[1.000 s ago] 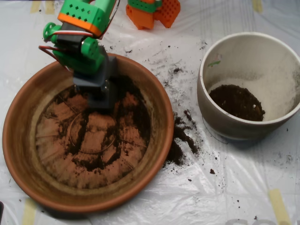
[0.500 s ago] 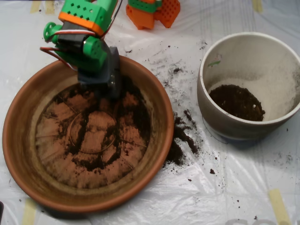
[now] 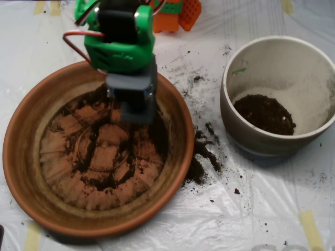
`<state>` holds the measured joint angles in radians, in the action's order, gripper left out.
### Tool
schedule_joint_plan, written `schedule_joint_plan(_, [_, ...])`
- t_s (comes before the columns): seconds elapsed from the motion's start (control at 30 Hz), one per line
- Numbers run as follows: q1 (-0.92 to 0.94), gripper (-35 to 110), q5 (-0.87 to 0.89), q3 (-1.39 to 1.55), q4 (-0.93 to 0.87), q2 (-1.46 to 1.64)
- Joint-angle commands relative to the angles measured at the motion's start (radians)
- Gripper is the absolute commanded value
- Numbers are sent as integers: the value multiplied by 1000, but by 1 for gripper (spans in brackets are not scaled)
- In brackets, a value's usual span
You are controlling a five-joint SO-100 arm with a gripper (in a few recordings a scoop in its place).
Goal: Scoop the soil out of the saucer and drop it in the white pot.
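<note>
One grey clamshell scoop (image 3: 137, 107), carried on a green arm (image 3: 121, 39), hangs over the upper part of the large round terracotta-orange clay saucer (image 3: 21, 157); whether its shells are apart or together cannot be told. Dark crumbly soil (image 3: 99, 180) lies thinly over the saucer's ridged base. To the right of the saucer, well apart, stands the round off-white ceramic pot (image 3: 272, 57), holding more soil. Spilled crumbs (image 3: 201, 154) lie just beside the saucer's right rim on clear plastic sheeting (image 3: 251, 209).
</note>
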<state>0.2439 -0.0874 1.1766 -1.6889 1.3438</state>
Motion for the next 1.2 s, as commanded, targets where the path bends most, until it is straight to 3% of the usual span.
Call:
schedule_joint_plan(0.0, [-94, 0, -9, -86, -29, 235])
schedule_joint_plan(0.27, [-324, 0, -28, -78, -14, 448])
schedule_joint_plan(0.6, [-623, 0, 3, -187, 0, 290])
schedule_joint_plan(1.17, [-644, 33, 69, -175, 11, 253])
